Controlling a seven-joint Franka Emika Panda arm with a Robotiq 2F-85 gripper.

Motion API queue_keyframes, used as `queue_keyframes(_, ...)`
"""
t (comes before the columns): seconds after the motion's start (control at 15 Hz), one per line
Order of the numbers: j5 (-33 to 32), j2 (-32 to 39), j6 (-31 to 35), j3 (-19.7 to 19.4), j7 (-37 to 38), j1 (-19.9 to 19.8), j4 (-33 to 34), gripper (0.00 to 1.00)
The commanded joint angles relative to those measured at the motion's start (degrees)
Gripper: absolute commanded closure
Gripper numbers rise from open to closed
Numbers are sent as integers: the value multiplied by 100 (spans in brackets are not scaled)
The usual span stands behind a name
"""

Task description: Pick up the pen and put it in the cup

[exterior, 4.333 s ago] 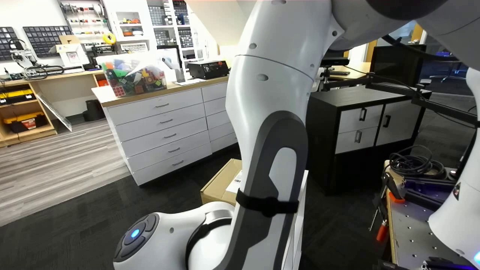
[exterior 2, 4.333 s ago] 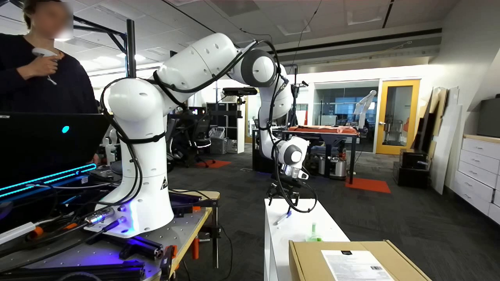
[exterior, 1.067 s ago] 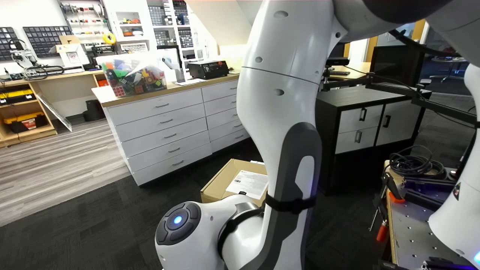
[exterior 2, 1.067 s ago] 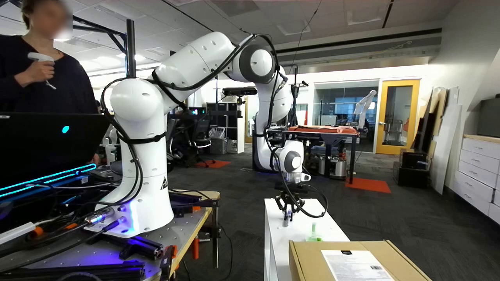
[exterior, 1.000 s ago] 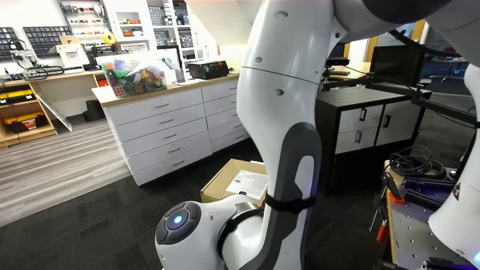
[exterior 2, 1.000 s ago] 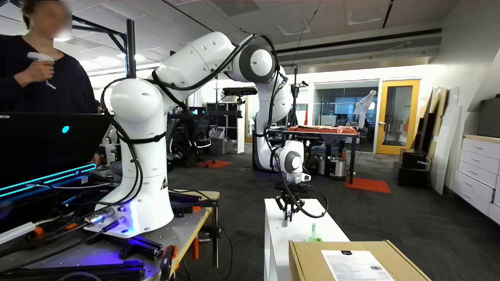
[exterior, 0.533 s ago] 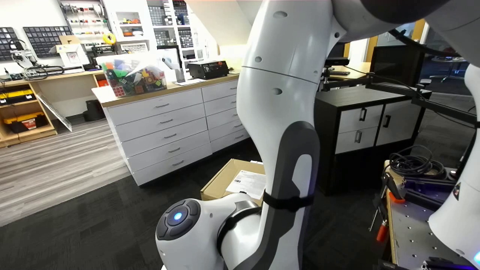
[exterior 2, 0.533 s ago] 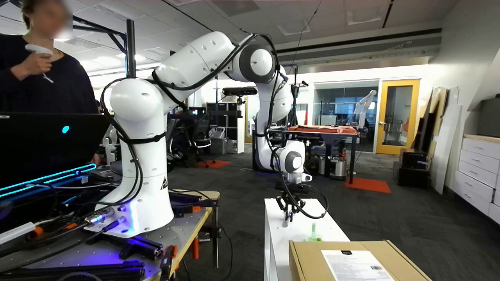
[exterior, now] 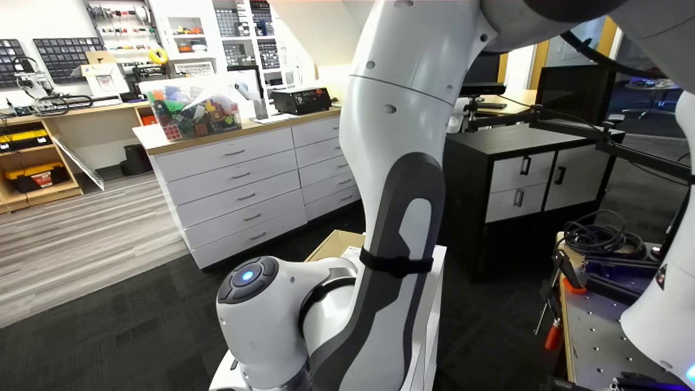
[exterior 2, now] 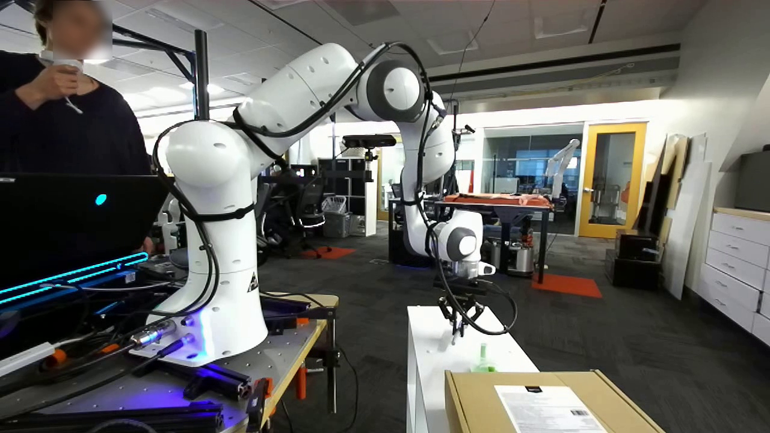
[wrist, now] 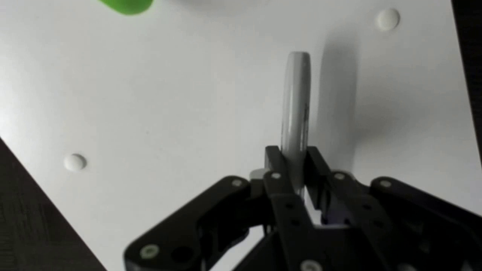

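My gripper (wrist: pixel 292 162) is shut on the pen (wrist: pixel 296 101), a slim grey-white shaft pointing away from the fingers in the wrist view. Its shadow falls apart from it to the right, so the pen is clear of the white surface. In an exterior view the gripper (exterior 2: pixel 458 329) hangs over the white table with the pen's tip (exterior 2: pixel 454 340) below the fingers. The small light-green cup (exterior 2: pixel 483 364) stands on the table in front of it, towards the box. At the top edge of the wrist view a bright green rounded piece (wrist: pixel 128 4) shows, cut off by the frame.
A brown cardboard box (exterior 2: pixel 559 385) with a white label stands beside the cup at the near end of the narrow white table (exterior 2: pixel 430 373). The table's edges drop to dark carpet. A white drawer counter (exterior: pixel 244 179) stands behind. A person (exterior 2: pixel 66 120) holds a controller.
Several seconds ago the pen lay on the table; now it is between my fingers. Over the last half second the gripper has risen slightly and moved right in an exterior view with the pen.
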Motion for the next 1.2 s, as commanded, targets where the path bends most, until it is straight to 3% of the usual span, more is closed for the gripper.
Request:
queue_keyframes(0.0,207,-310,-368,34,113,-92,22,94)
queue_keyframes(1.13,428,-448,-2481,-236,418,-55,1381,94)
